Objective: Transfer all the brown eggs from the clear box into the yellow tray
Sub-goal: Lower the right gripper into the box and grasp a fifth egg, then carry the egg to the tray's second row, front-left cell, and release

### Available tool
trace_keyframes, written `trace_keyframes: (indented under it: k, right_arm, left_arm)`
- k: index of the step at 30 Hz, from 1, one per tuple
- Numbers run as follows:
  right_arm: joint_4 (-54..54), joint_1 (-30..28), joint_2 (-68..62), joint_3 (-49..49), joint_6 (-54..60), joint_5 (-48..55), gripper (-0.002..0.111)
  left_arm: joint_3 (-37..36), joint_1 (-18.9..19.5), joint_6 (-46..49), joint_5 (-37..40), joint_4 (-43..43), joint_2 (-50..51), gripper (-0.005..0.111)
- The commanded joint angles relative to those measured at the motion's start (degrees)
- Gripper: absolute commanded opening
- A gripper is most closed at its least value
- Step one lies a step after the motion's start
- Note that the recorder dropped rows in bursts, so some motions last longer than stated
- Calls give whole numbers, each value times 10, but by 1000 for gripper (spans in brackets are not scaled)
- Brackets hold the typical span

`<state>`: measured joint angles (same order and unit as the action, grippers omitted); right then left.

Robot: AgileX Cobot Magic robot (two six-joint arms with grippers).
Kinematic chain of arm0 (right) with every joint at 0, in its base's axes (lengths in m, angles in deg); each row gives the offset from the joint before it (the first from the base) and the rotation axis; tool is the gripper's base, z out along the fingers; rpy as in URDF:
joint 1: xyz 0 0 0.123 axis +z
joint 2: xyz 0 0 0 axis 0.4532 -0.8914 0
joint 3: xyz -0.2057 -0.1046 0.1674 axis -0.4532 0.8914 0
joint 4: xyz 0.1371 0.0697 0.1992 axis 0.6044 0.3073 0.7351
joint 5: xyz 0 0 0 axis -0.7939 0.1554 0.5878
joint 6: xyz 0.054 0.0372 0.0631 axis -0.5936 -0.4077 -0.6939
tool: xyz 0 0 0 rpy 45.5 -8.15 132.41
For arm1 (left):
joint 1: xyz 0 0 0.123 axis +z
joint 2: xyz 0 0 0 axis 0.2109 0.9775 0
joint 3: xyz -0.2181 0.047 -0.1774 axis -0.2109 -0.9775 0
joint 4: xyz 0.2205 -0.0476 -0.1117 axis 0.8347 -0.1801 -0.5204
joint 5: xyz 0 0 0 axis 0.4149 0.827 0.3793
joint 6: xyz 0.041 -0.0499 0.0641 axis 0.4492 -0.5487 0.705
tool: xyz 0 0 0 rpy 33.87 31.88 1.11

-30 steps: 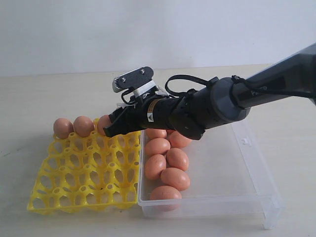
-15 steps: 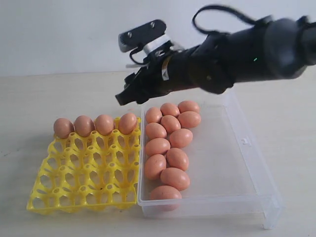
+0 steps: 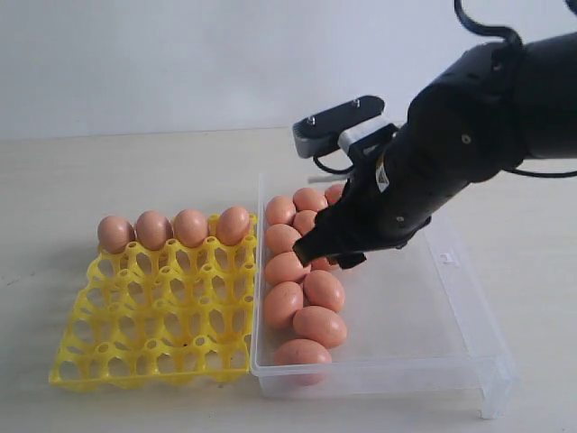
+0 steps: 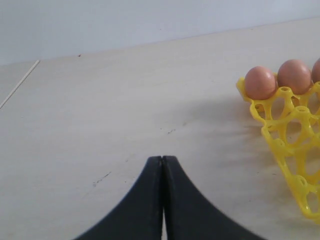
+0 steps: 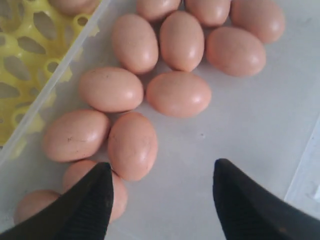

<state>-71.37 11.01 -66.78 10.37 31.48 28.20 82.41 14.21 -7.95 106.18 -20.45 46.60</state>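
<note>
Wide apart and empty, the jaws of the right gripper (image 3: 329, 254) hang over the brown eggs (image 3: 323, 290) bunched along the left side of the clear box (image 3: 406, 311). Four more eggs sit in the far row of the yellow tray (image 3: 153, 336). The left gripper (image 4: 162, 160) is pinched shut on nothing. The eggs look light, smooth and brittle, so I'd grip one gently across its short middle. The nearest egg (image 5: 132, 145) lies just inside one finger (image 5: 92, 202), not centred between the two.
</note>
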Motion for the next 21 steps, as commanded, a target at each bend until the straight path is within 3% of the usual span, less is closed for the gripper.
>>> trace_keyframes:
  k: [1,21]
  right_arm:
    - [22,0,-22,20,6,-53,57]
    - [36,0,-164,-15,6,-117,57]
  left_arm:
    - [2,-3,-3,-5,-1,-3,0]
    - [2,-3,-3,-5,-1,-3,0]
